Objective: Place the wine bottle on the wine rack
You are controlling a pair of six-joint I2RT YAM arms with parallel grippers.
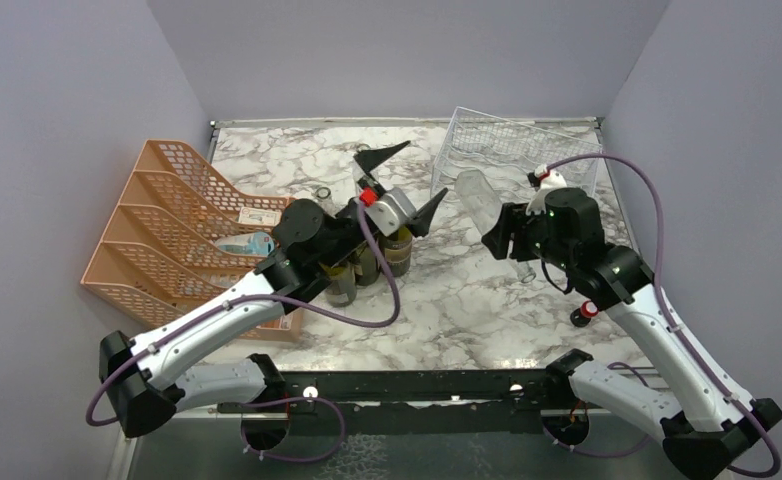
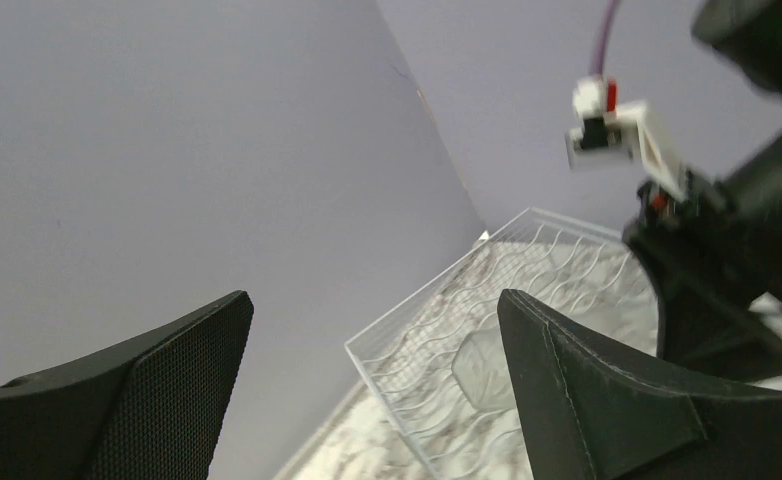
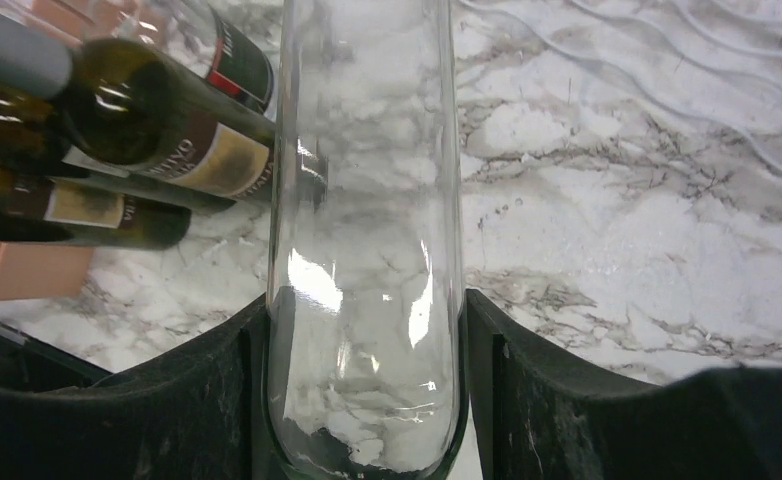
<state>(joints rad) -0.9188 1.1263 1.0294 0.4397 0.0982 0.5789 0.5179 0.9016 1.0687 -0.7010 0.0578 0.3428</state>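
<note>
The wine bottle [image 1: 477, 203] is clear glass and is held off the marble table, tilted, with its base towards the wine rack [image 1: 515, 148]. My right gripper [image 1: 500, 235] is shut on its body. In the right wrist view the wine bottle [image 3: 367, 180] fills the gap between both pads [image 3: 512, 390] of my right gripper [image 3: 367, 400]. My left gripper [image 1: 408, 183] is open and empty, just left of the bottle. The left wrist view shows my left gripper [image 2: 377, 390] wide open, with the wine rack [image 2: 437, 330] and the wine bottle's base [image 2: 479, 368] beyond it.
Three dark green wine bottles [image 1: 367, 265] stand under my left arm and also show as dark bottles [image 3: 157, 130] in the right wrist view. An orange mesh tiered organizer [image 1: 162, 225] stands at the left. Purple walls enclose the table [image 1: 467, 300].
</note>
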